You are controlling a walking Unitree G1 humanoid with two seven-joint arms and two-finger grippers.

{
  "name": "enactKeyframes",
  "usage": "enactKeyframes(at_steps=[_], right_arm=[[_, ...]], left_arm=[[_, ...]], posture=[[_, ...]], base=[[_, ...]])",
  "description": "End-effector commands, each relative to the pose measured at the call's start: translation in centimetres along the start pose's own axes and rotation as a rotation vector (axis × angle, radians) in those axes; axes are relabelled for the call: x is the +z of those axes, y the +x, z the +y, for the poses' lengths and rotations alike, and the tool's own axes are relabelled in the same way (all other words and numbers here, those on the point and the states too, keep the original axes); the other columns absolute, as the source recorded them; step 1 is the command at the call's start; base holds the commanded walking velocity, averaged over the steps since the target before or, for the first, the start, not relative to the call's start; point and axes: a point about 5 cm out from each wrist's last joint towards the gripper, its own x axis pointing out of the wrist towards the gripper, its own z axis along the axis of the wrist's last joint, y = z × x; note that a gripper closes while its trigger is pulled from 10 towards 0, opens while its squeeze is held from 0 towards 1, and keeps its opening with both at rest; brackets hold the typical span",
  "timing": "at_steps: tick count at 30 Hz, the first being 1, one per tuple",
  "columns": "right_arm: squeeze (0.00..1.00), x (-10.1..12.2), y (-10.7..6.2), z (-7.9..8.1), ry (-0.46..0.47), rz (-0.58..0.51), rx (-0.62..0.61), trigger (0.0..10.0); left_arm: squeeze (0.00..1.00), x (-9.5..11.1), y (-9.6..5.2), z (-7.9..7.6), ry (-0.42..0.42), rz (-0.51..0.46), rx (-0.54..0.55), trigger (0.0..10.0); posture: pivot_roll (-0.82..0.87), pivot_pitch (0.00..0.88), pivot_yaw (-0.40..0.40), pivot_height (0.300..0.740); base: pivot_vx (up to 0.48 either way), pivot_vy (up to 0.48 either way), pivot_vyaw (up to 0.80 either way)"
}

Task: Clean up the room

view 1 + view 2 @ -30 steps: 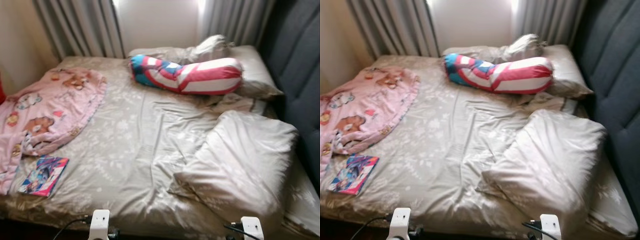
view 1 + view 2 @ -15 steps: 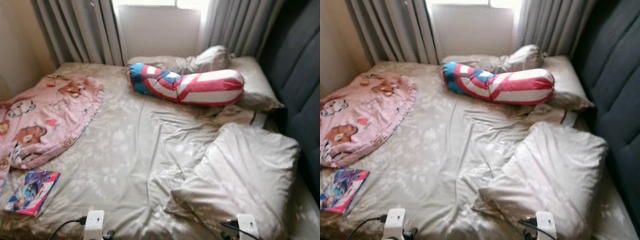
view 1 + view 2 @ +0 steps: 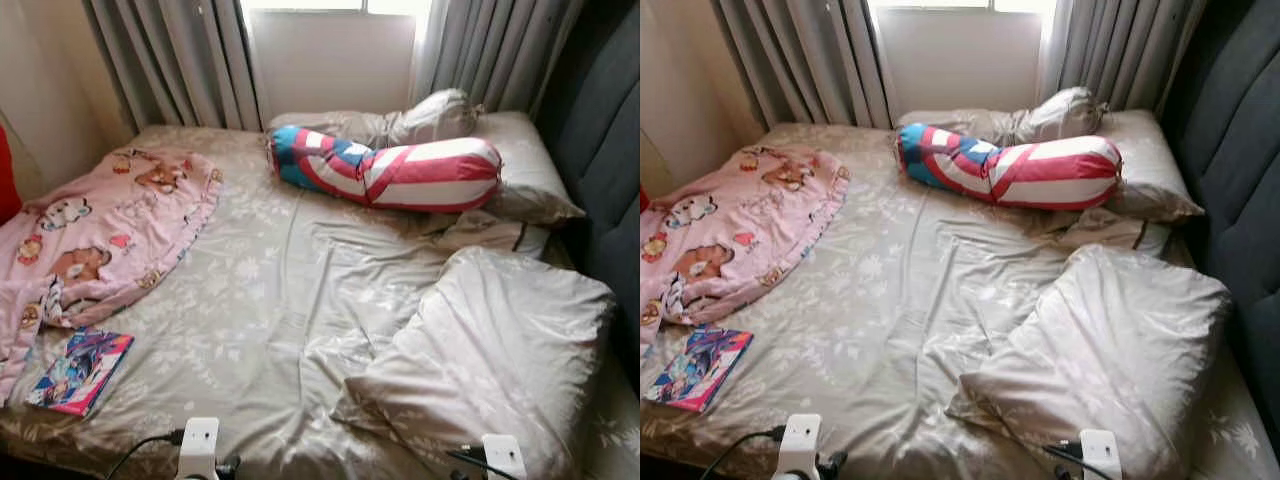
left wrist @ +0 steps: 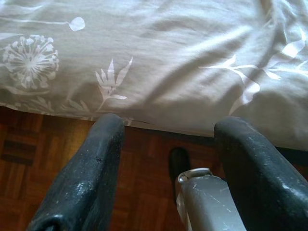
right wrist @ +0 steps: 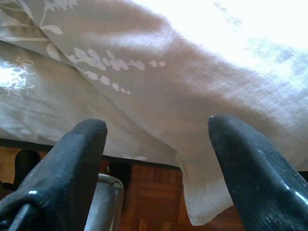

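facing bed (image 3: 280,300), both hands apart

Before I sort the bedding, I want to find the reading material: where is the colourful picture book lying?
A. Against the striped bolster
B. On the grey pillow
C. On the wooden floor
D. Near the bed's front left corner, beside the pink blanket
D: the colourful picture book lies on the grey floral sheet by the pink cartoon blanket.

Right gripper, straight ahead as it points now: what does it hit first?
Most likely the pillow: its pale cover hangs over the bed edge right ahead of the open right gripper, with the bed sheet beside it. Depth is unclear, so this is a guess.
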Motion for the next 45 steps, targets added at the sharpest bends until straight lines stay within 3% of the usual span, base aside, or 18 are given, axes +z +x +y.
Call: enactKeyframes(at_steps=[1,6,14,26,35,43,44,45], right_arm=[[0.00,-0.04,-0.01,-0.10,0.021,0.004,-0.005,10.0],[0.00,0.00,0.00,-0.10,0.011,0.004,-0.003,10.0],[0.00,0.05,0.00,-0.10,0.003,-0.002,-0.003,10.0],[0.00,0.21,-0.02,-0.12,0.025,-0.028,-0.013,10.0],[0.00,0.59,-0.16,-0.05,0.183,-0.126,-0.040,10.0],[0.00,0.17,-0.22,0.16,0.332,-0.140,-0.058,10.0],[1.00,0.24,-0.24,0.23,0.334,-0.151,-0.049,10.0],[1.00,0.22,-0.25,0.25,0.332,-0.151,-0.048,10.0]], left_arm=[[0.00,-0.13,-0.04,0.12,0.015,0.006,0.001,10.0],[0.00,-0.12,-0.03,0.13,0.017,0.005,0.001,10.0],[0.00,-0.14,-0.04,0.14,0.015,0.005,0.001,10.0],[0.00,-0.13,-0.05,0.15,0.005,0.001,0.006,10.0],[0.00,-0.14,-0.06,0.24,0.005,-0.001,0.006,10.0],[0.00,-0.21,-0.10,0.44,0.014,0.003,0.002,10.0],[0.00,-0.24,-0.11,0.47,0.019,0.004,-0.001,10.0],[0.00,-0.27,-0.12,0.50,0.021,0.005,-0.001,10.0]], posture=[[0.05,0.000,0.002,0.740],[0.05,0.000,0.002,0.740],[0.05,0.000,0.003,0.740],[0.05,0.000,0.003,0.740],[0.04,0.000,0.005,0.740],[0.04,0.000,0.020,0.740],[0.04,0.000,0.025,0.740],[0.04,0.000,0.025,0.740]], base=[[0.000,0.000,-0.79],[0.000,-0.386,-0.73],[0.000,-0.367,0.00],[0.000,0.000,0.00],[0.000,0.000,0.00],[0.000,0.000,0.00],[0.000,0.000,0.00],[0.000,0.000,0.00]])
